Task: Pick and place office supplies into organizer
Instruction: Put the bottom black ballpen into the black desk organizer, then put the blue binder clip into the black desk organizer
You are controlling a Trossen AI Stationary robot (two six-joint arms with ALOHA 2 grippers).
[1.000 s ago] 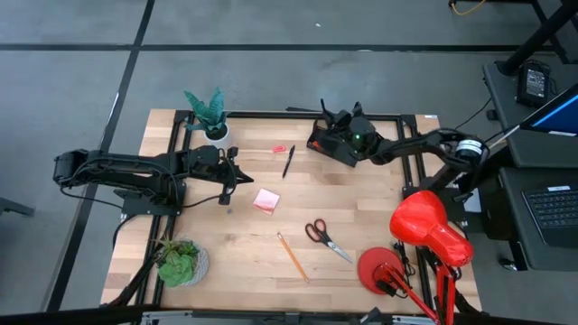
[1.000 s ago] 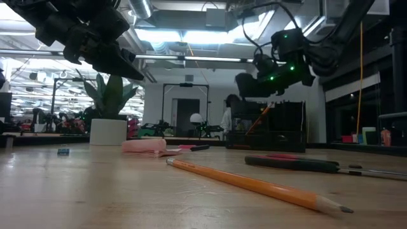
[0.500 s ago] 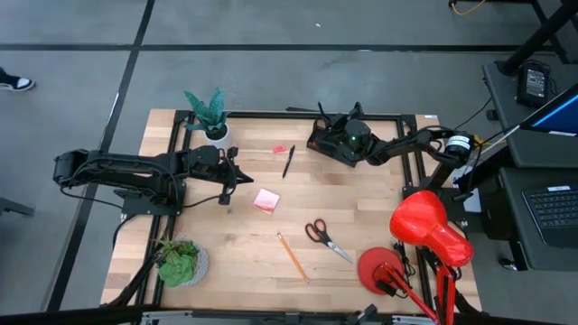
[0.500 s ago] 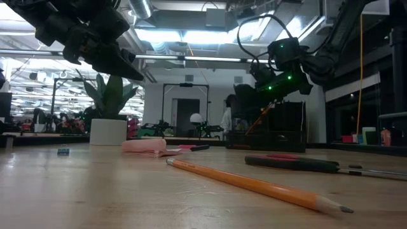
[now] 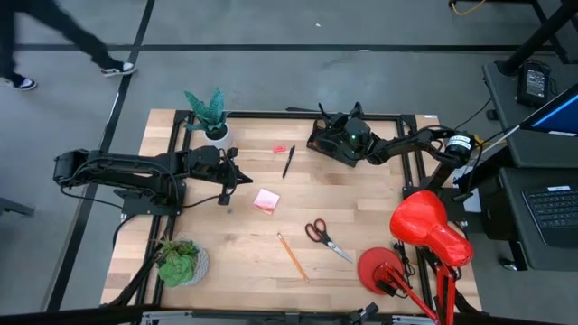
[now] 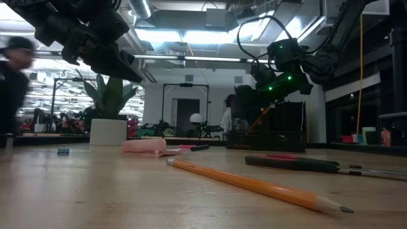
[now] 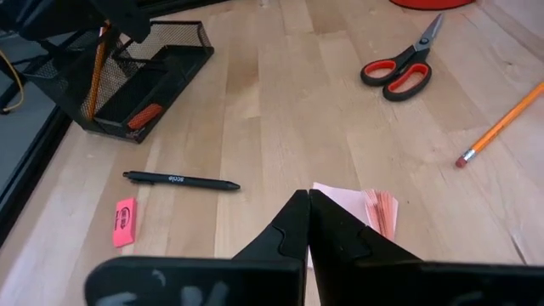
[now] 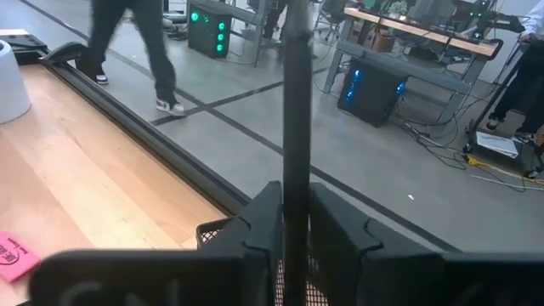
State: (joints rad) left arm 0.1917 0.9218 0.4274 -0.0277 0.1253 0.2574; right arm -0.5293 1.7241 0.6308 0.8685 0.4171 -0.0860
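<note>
Over the far edge of the bench (image 5: 361, 226), a little right of its middle, the right gripper (image 8: 295, 223) hangs above the organizer (image 5: 332, 144), a black mesh tray. Its fingers (image 8: 263, 219) stand either side of a dark pen (image 8: 297, 102) held upright between them; whether they clamp it or have begun to loosen cannot be told. The step in hand appears to be the release of this pen into the tray, where an orange pencil (image 7: 96, 72) leans in one compartment and a red eraser (image 7: 144, 116) lies in another.

The left gripper (image 7: 307, 223) waits above the bench's left half, near the pink sticky-note pad (image 5: 265, 200), its fingers (image 7: 281, 234) pressed together on nothing.

Loose supplies on the bench: a black pen (image 5: 288, 162) and a pink eraser (image 5: 279, 149) near the tray, red-handled scissors (image 5: 321, 236) and an orange pencil (image 5: 292, 256) toward the near edge.

The next move probably calls for the right fingers to part fully, lift clear of the tray, then travel to the nearest loose item, likely the black pen.
</note>
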